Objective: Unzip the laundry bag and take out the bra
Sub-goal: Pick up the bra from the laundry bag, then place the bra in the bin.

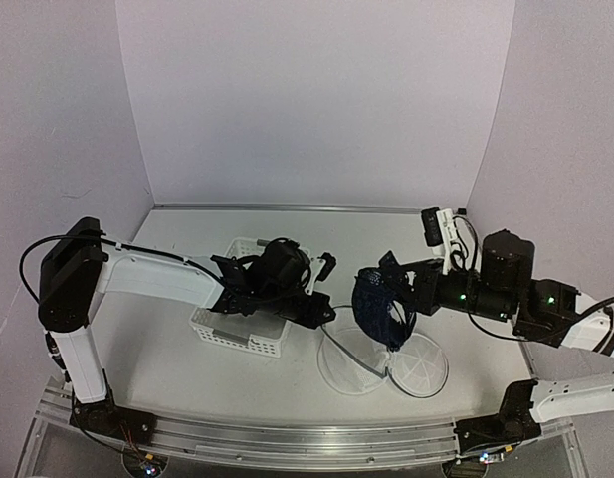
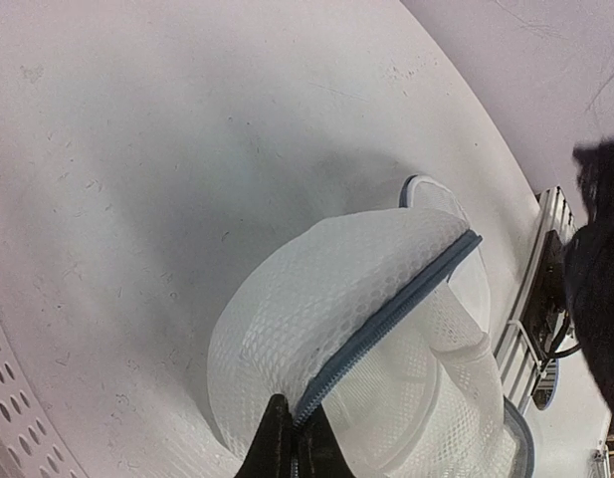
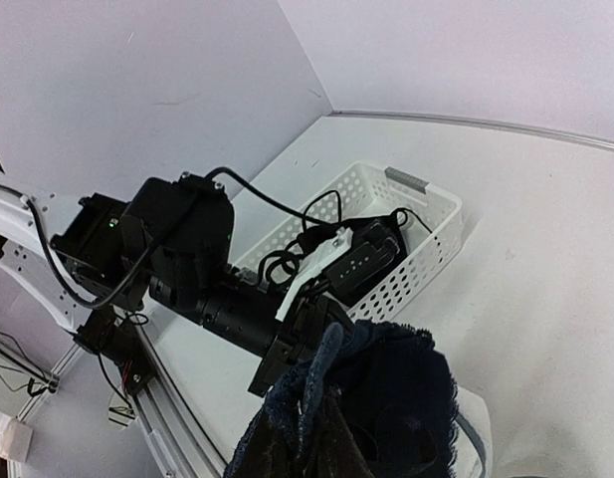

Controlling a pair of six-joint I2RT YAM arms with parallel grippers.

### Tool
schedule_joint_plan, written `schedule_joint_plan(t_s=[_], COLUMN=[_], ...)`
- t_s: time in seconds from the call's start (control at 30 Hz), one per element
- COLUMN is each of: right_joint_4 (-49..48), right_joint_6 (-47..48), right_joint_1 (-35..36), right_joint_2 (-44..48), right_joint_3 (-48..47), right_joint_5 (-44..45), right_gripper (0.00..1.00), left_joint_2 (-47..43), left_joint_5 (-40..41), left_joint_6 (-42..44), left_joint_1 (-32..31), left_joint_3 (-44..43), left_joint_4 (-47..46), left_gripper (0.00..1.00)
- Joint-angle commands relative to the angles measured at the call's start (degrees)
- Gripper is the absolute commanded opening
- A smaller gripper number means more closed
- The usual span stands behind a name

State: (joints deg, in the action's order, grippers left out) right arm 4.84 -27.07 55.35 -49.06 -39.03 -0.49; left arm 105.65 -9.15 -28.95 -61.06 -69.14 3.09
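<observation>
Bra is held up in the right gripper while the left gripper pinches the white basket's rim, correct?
Not quite. The left gripper pinches the laundry bag at its zipper edge, not the basket rim; the left wrist view shows it. The rest stands: the right gripper holds the bra up.

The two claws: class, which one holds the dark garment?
The right claw grips the bra aloft; the left claw pinches the laundry bag instead.
</observation>
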Motion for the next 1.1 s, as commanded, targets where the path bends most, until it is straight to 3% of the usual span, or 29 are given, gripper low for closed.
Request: schedule_joint_plan(t_s=[0.0, 0.23, 0.63, 0.9, 1.07], right_joint_4=[-4.0, -4.0, -4.4, -8.0, -9.3], right_joint_6=[0.1, 3.0, 8.2, 12.0, 13.1], right_joint_1=[-0.1, -0.1, -0.1, -0.1, -0.1], right_joint_2=[1.8, -0.6, -13.9, -24.1, -29.9], right_joint_3=[-3.5, -9.1, -21.1, -27.2, -31.2], right_joint_5=[6.7, 13.4, 21.6, 22.9, 21.4], right_gripper=[0.00, 0.00, 0.00, 0.00, 0.00], left_joint_2=[-0.2, -0.5, -4.7, -10.8, -17.6], left_joint_5=[-1.6, -2.8, -1.6, 1.5, 3.2], left_joint_6=[0.3, -0.3, -3.6, -5.3, -3.4], left_joint_1=[0.0, -1.2, -3.8, -4.4, -4.4], left_joint_3=[-2.1, -1.5, 1.1, 5.9, 9.9], left_joint_4=[-0.9, -1.0, -1.1, -1.0, -0.9], left_gripper=[0.00, 0.00, 0.01, 0.33, 0.43])
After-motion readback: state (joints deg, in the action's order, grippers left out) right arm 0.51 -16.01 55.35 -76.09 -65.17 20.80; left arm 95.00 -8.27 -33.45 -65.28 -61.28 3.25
